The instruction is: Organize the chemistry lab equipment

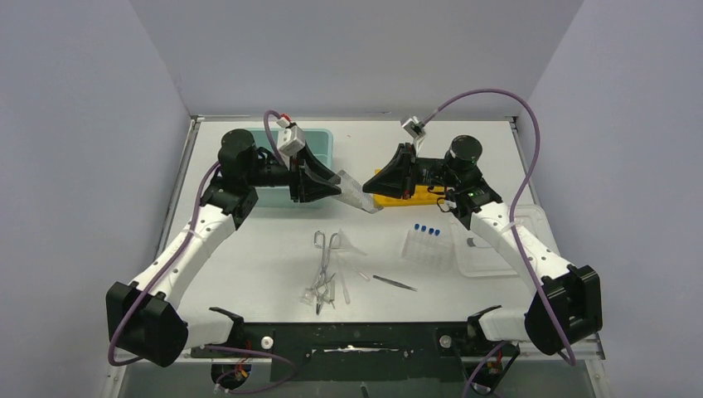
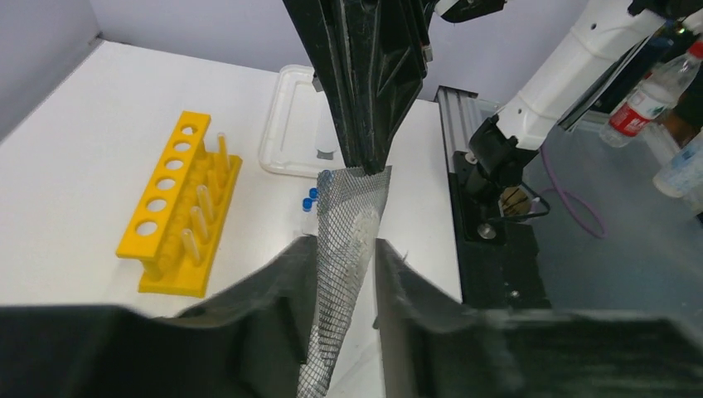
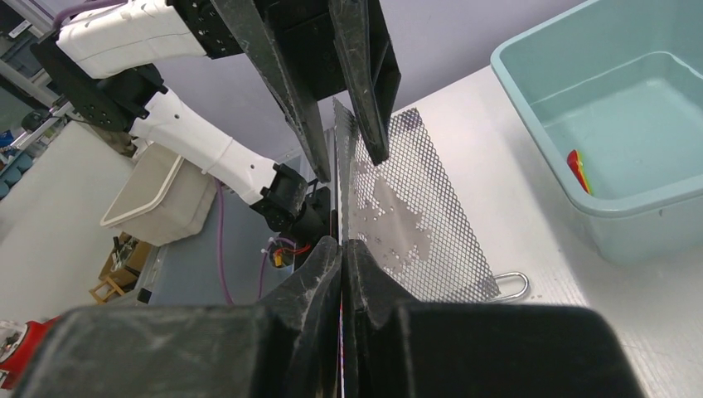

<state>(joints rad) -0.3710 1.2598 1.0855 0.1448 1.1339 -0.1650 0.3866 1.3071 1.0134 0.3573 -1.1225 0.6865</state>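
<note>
A grey wire mesh square [image 1: 358, 197] with a pale worn centre hangs above the table between both arms. My right gripper [image 3: 343, 242] is shut on one edge of the mesh [image 3: 406, 207]. My left gripper [image 2: 346, 242] straddles the opposite edge of the mesh [image 2: 348, 232], its jaws apart with a gap on one side. Metal forceps [image 1: 326, 261], thin tweezers [image 1: 394, 283] and clear droppers [image 1: 332, 290] lie on the table near the front. Blue-capped tubes [image 1: 426, 230] stand right of them.
A teal tub [image 1: 319, 141] sits at the back left, with a small red and yellow item [image 3: 578, 168] inside. A yellow tube rack [image 2: 178, 207] stands behind the right gripper. A translucent lid [image 1: 497, 240] lies at the right.
</note>
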